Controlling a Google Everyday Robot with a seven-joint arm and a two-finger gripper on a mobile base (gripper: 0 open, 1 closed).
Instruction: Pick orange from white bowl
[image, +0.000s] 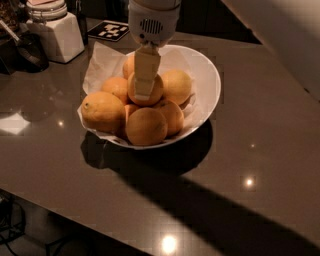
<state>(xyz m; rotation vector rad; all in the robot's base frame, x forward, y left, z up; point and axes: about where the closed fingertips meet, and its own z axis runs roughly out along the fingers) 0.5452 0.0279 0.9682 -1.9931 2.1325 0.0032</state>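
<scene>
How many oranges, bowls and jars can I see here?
Oranges: 8 in view, all piled in the bowl; more may be hidden underneath. The gripper is down at the top orange.
White bowl: 1
White jar: 1
Total: 10

Your gripper (143, 94) is down at the topmost orange (158, 94) in the white bowl (212, 80), hiding its middle. The arm (152, 20) above and the white jar (55, 35) run off the top edge.
</scene>
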